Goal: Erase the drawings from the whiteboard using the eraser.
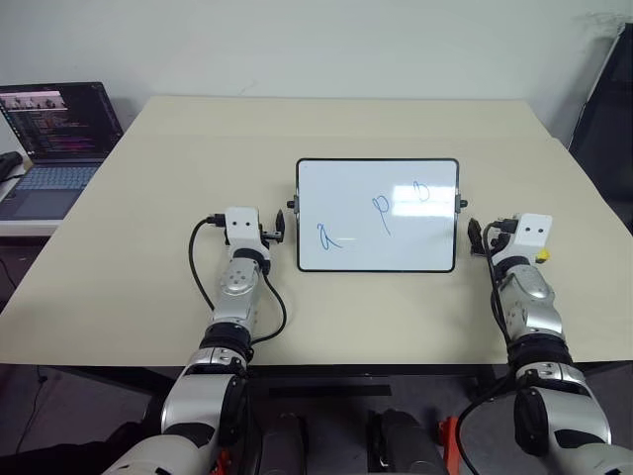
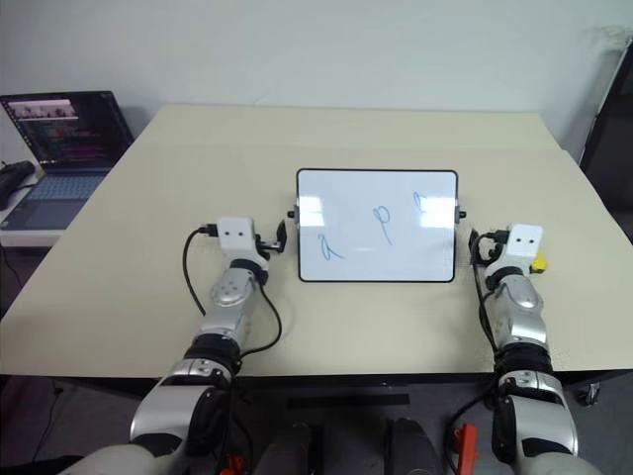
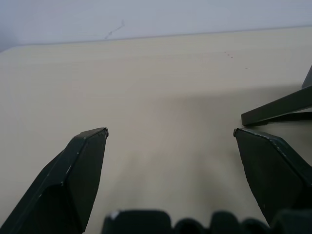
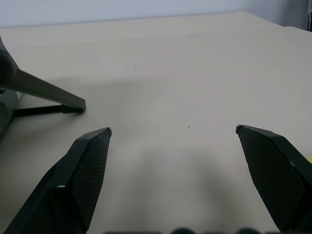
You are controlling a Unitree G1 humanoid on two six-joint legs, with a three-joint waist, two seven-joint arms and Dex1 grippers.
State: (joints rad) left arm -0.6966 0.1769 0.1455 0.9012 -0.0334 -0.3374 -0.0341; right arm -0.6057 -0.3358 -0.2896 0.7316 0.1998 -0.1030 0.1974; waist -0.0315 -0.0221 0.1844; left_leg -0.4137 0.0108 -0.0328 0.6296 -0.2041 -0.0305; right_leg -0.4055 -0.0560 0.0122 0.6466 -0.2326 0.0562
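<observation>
both grippers' jaws released; right gripper (image 4: 173, 130) should shift right, straddling the yellow eraser (image 2: 538, 265) beside the whiteboard (image 2: 377, 226).

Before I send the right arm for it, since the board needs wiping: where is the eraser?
In the head views the eraser lies on the table at the robot's right, peeking out beside the right gripper, right of the whiteboard.
</observation>
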